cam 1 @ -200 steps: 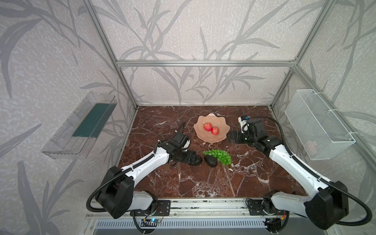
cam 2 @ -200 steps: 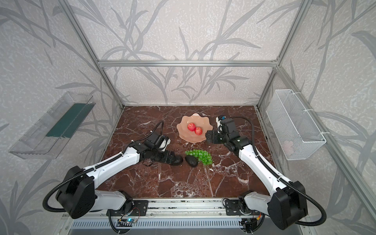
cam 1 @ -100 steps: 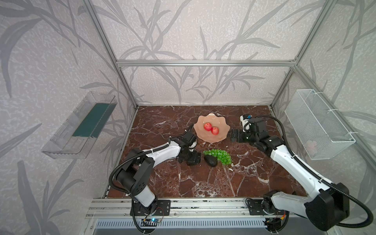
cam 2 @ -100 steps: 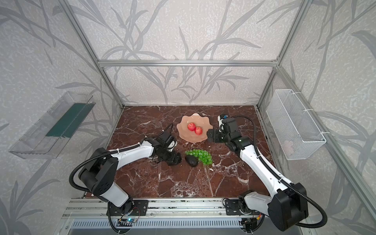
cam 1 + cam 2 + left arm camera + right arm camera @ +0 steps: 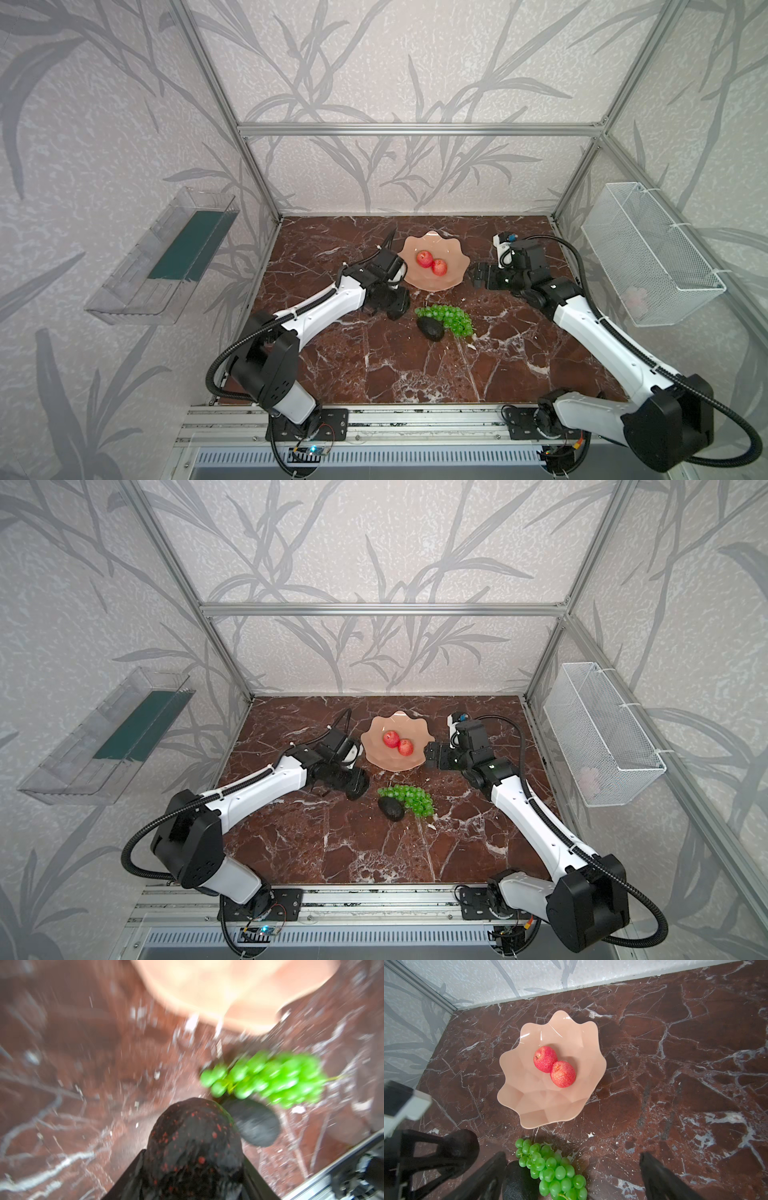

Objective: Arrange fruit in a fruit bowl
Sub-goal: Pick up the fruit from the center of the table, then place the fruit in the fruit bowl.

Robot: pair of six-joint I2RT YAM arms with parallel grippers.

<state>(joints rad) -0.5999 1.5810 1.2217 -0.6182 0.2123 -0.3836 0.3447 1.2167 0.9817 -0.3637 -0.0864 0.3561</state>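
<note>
The pale peach fruit bowl [image 5: 432, 283] [image 5: 542, 1105] sits at the back middle of the marble floor and holds two red apples [image 5: 424, 258] [image 5: 439, 267] [image 5: 545, 1059]. In front of it lie green grapes [image 5: 451, 320] [image 5: 552, 1167] with a dark avocado [image 5: 431, 329] [image 5: 257, 1124] against them. My left gripper [image 5: 392, 311] [image 5: 194, 1155] is shut on another avocado [image 5: 195, 1138], left of the grapes; that view is blurred. My right gripper [image 5: 478, 276] [image 5: 571, 1157] stands open beside the bowl's right rim, with nothing between its fingers.
A white wire basket [image 5: 648, 253] hangs on the right wall and a clear plastic tray [image 5: 166, 257] on the left wall. Aluminium frame posts stand at the corners, and a rail runs along the front edge.
My left gripper has closed on the avocado and moved back toward the bowl, and its forearm has swung round. The right gripper has barely shifted.
</note>
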